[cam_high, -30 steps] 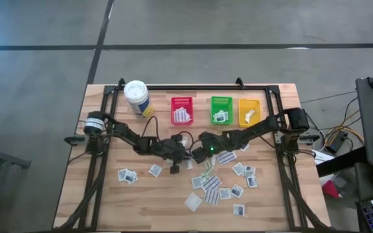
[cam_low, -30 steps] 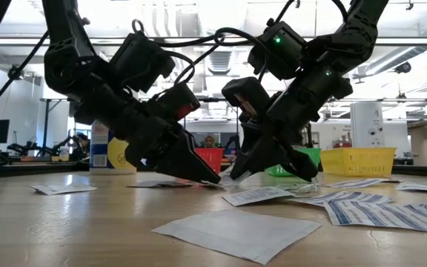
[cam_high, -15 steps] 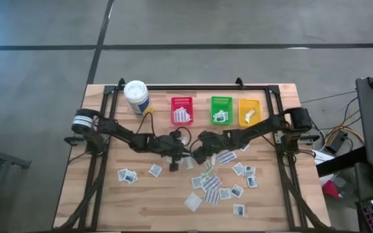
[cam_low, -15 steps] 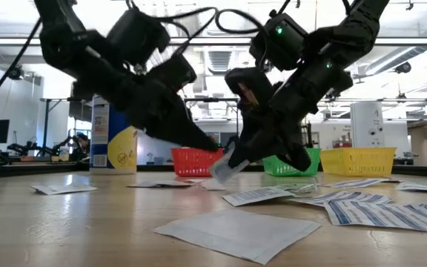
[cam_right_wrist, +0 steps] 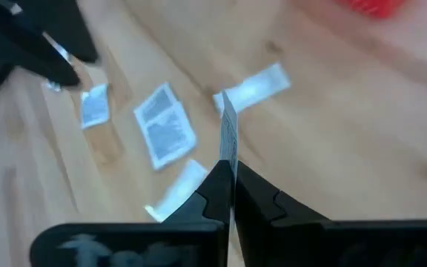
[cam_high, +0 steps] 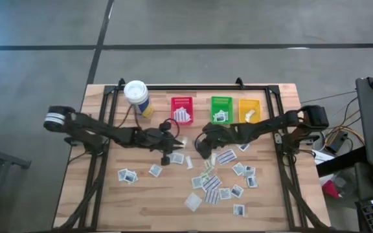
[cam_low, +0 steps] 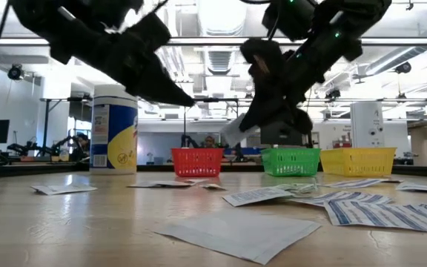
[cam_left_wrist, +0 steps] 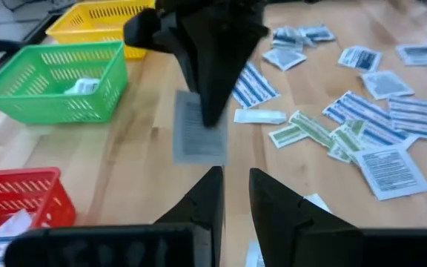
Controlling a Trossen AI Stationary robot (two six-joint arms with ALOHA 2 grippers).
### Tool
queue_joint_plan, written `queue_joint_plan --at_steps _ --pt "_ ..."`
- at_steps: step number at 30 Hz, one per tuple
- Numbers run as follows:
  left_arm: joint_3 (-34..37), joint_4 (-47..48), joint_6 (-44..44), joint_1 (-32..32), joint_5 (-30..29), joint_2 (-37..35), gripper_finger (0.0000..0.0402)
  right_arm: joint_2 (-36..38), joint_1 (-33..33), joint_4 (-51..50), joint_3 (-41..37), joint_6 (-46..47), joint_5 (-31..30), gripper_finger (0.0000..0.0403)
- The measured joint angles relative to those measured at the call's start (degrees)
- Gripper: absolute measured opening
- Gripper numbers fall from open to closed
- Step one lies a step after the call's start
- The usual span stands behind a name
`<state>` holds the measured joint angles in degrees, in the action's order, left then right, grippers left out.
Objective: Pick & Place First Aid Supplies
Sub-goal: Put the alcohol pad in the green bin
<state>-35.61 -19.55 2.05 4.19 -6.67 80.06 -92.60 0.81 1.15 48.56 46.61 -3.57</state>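
I have one packet (cam_right_wrist: 229, 141) pinched edge-on in the right tool (cam_right_wrist: 232, 191), fingers closed tight on it and lifted clear of the table (cam_high: 109, 200). In the low view it hangs from the tool tips as a small pale slip, above the wood and in front of the bins. So I judge the pick done and the carry in hand: next I need to swing it over the row of bins at the far side, the red bin (cam_high: 182, 110), the green bin (cam_high: 221, 109) or the yellow bin (cam_high: 249, 110), and let go only once it hangs inside the rim. Which bin suits it I cannot tell from here.

The left tool (cam_left_wrist: 232, 194) hovers near the table's middle, just beside the right one, fingers a narrow gap apart with nothing between them.

The held packet is thin, flat, white-grey with faint print. The rest of the first aid supplies (cam_high: 219, 184) lie scattered over the near half of the table, some square, some oblong with blue stripes. A few already sit in each bin.
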Motion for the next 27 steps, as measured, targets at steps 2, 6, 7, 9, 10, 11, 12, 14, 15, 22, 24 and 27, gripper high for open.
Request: queue_joint_plan --at_steps 2,6,7,9,10,11,12,14,15,22,24,27 --pt "1.61 0.09 -0.32 0.00 -0.01 -2.51 0.0064 1.80 -0.07 -1.59 -0.03 -1.64 -1.85 0.0008" --pt "5.28 -0.12 -2.47 -0.02 -0.26 -6.81 0.0064 5.54 -0.12 -5.66 -0.07 -4.05 -6.51 0.0008" --pt "6.08 -0.19 -3.49 -0.02 -0.38 -7.56 0.0064 6.31 -0.12 -6.49 -0.07 -4.52 -7.73 0.0008" --pt "7.72 -0.42 -4.69 -0.02 -0.63 -9.00 0.0064 7.98 -0.12 -7.18 -0.09 -5.84 -9.87 0.0008" --pt "8.43 -0.35 -5.18 -0.02 -0.79 -9.37 0.0064 8.60 -0.18 -7.26 -0.13 -6.69 -10.84 0.0008" --pt "8.90 -0.52 -5.57 -0.02 -0.80 -9.71 0.0064 9.46 -0.34 -7.48 -0.18 -7.45 -11.58 0.0008" --pt "9.48 -0.80 -5.95 -0.03 -0.81 -9.85 0.0064 10.03 -0.54 -7.96 -0.27 -7.84 -12.38 0.0008" --pt "10.42 -1.25 -6.63 -0.07 -0.81 -9.91 0.0064 11.17 -1.32 -8.37 -0.22 -8.51 -14.51 0.0008" --pt "10.77 -1.93 -6.86 -0.07 -0.79 -9.69 0.0064 11.64 -1.84 -9.56 -0.27 -9.02 -15.68 0.0008" --pt "11.65 -3.11 -9.44 -0.04 -0.77 -8.44 0.0064 13.64 -7.70 -10.97 -1.14 -10.88 -20.02 0.0008" --pt "11.60 -3.13 -9.68 -0.04 -0.73 -8.25 0.0064 13.77 -10.18 -12.20 -1.33 -10.83 -20.02 0.0008" --pt "11.60 -3.26 -10.06 -0.04 -0.73 -7.85 0.0064 13.77 -13.99 -14.71 -1.60 -10.31 -19.85 0.0008"
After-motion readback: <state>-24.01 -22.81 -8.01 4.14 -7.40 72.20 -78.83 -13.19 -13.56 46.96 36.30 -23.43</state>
